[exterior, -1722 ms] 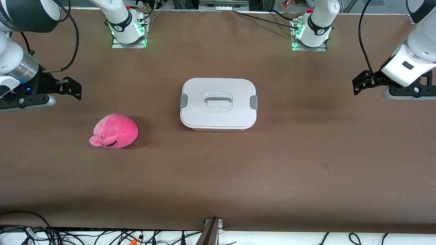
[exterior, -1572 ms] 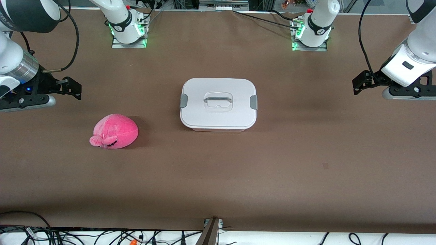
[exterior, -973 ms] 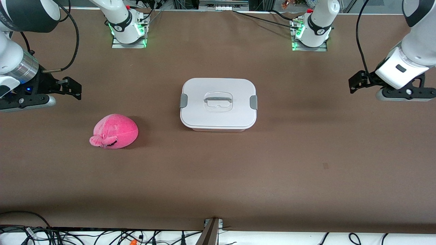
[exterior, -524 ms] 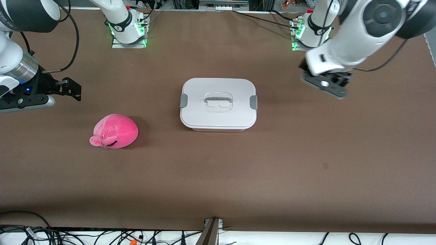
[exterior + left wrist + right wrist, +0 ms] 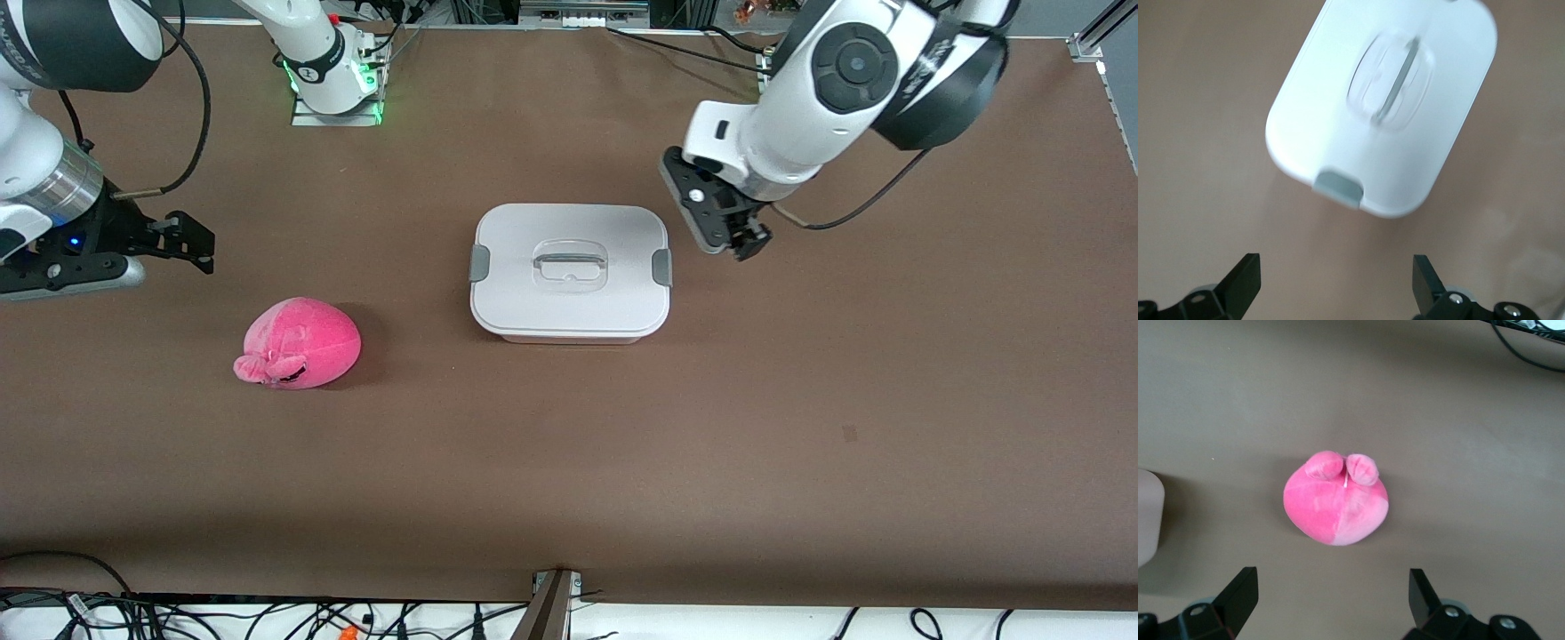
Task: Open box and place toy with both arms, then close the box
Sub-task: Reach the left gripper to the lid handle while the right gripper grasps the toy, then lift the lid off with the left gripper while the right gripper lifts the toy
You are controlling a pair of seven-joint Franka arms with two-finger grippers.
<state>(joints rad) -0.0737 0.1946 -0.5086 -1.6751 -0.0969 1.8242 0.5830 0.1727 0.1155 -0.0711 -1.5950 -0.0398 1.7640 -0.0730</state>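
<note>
Box (image 5: pixel 570 273): closed, white lid clipped at both short ends, mid-counter (image 5: pixel 800 427), long axis running between the arms' ends. Left gripper (image 5: pixel 745 233): fingers spread, empty, over bare counter just beside the clip (image 5: pixel 661 267) at its end, nearer the box than the right. Right gripper (image 5: pixel 182 242): fingers apart, empty, waiting over its own end. Toy (image 5: pixel 298 343): on the counter, nearer the front camera than the box. Left wrist view alone shows the clip (image 5: pixel 1339 187) centred between the fingers (image 5: pixel 1245 282); right wrist view shows the toy (image 5: pixel 1336 499).
</note>
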